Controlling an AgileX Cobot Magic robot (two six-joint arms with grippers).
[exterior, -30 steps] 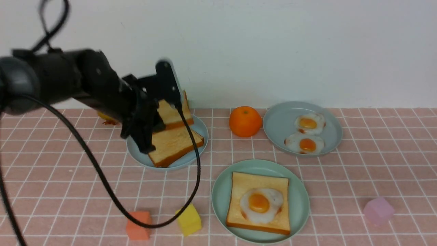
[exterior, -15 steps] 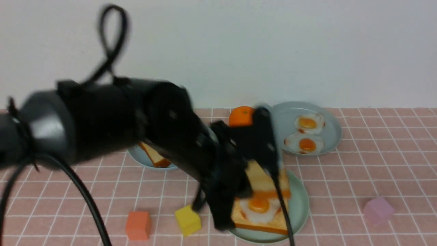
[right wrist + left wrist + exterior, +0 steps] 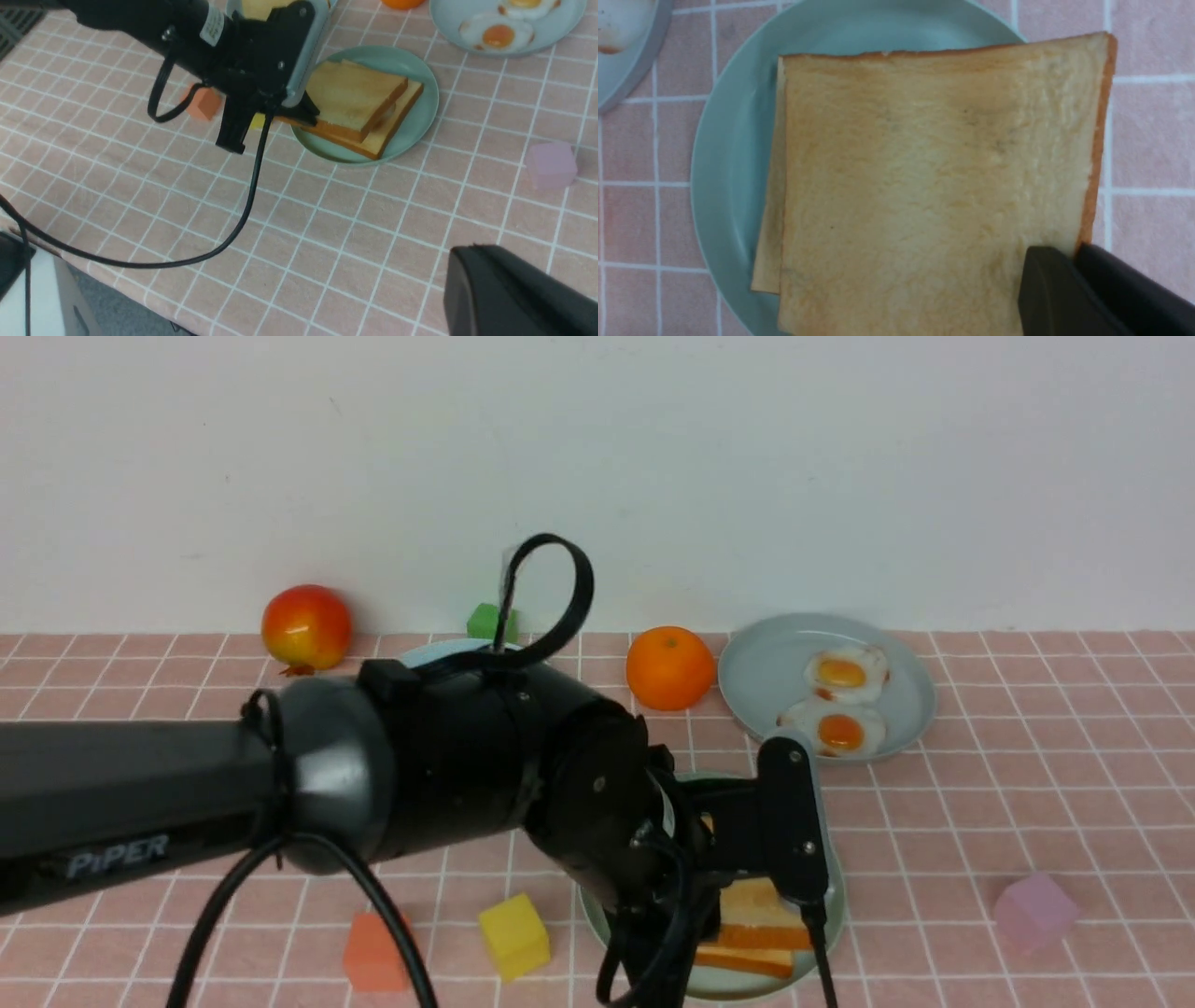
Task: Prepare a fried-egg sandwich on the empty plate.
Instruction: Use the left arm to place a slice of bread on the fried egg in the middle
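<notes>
Swung over from the far plate, left gripper (image 3: 1076, 254) pinches the top toast slice (image 3: 924, 186) by its corner, over the lower slice (image 3: 768, 233) (on the mint-green plate (image 3: 724, 154)); right gripper (image 3: 514, 289) unreadable.

Your large plate (image 3: 834, 896) sits near-centre on the surface (image 3: 1027, 784). On it, the upper slice (image 3: 352, 91) is stacked, offset, on the lower slice (image 3: 397, 119). The left gripper (image 3: 306, 112) is at the stack's left edge. Behind-right you have the egg plate (image 3: 761, 677), carrying a rear egg (image 3: 843, 672) and a front egg (image 3: 836, 730). The orange (image 3: 670, 667) is just left of it. The near block (image 3: 513, 935) and the outer block (image 3: 373, 952) lie left of the large plate. A third block (image 3: 1034, 912) lies well to its right.
</notes>
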